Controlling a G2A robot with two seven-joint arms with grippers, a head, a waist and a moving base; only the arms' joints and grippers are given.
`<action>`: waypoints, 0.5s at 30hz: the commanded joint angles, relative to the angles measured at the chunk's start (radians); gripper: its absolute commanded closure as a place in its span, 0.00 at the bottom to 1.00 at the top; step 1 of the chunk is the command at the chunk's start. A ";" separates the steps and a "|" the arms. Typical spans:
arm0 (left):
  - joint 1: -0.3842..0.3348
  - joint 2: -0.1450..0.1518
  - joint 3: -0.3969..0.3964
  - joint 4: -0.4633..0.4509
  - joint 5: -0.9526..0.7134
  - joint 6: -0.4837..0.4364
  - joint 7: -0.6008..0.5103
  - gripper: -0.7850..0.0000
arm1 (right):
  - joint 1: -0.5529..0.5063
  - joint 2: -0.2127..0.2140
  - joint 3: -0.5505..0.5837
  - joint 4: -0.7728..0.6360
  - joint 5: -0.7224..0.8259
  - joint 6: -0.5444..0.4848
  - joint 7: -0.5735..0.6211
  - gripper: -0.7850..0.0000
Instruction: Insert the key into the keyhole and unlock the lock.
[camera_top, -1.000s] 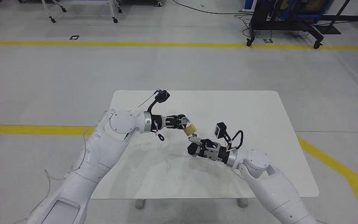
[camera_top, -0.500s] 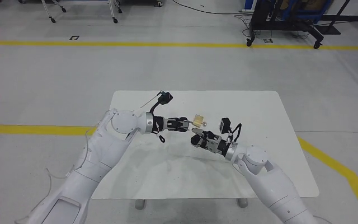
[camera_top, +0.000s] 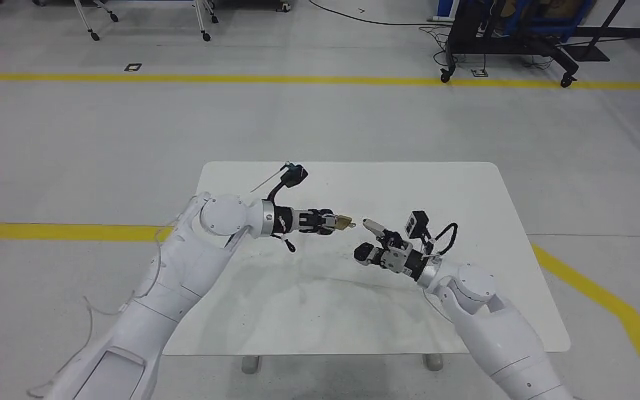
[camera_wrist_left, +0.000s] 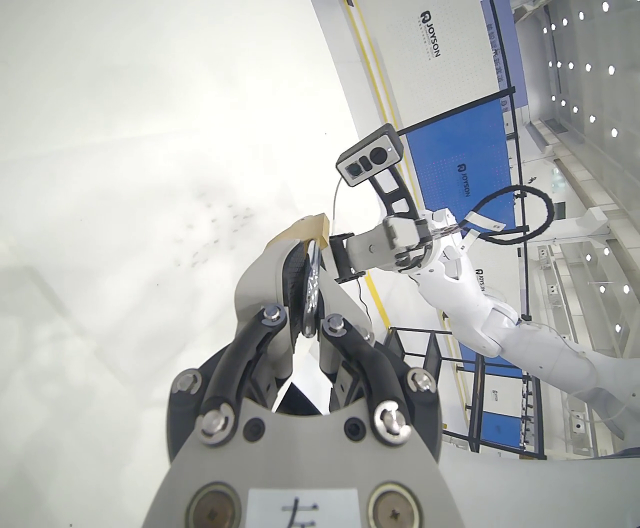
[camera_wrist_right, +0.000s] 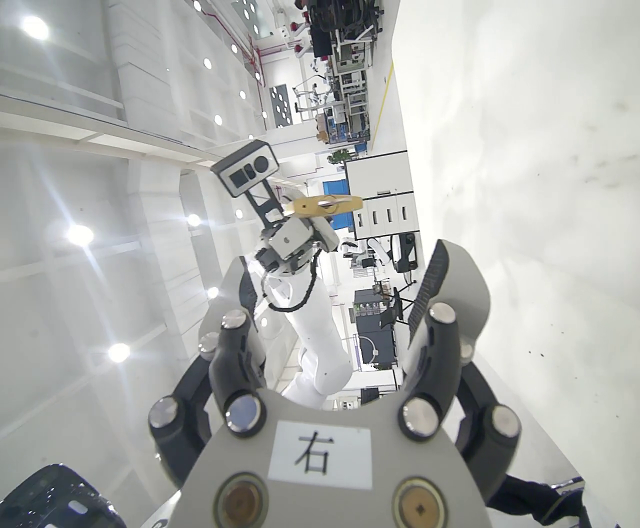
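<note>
Well inside table (camera_top: 470, 200) edges: lock (camera_top: 343, 221), left hand (camera_wrist_left: 310, 272).

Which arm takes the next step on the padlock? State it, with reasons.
Left: the right gripper is open and empty, backing away from the padlock; the left gripper is shut on it.
</note>
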 joint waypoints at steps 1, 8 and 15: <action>-0.011 -0.005 0.018 0.019 0.009 0.046 -0.018 1.00 | -0.017 0.004 0.034 -0.003 0.042 -0.026 0.028 0.00; -0.076 -0.045 0.134 0.099 0.075 0.182 -0.024 1.00 | -0.074 0.013 0.148 -0.038 0.177 -0.127 0.100 0.00; -0.156 -0.122 0.249 0.241 -0.009 0.210 -0.071 1.00 | -0.074 0.013 0.148 -0.038 0.177 -0.127 0.100 0.00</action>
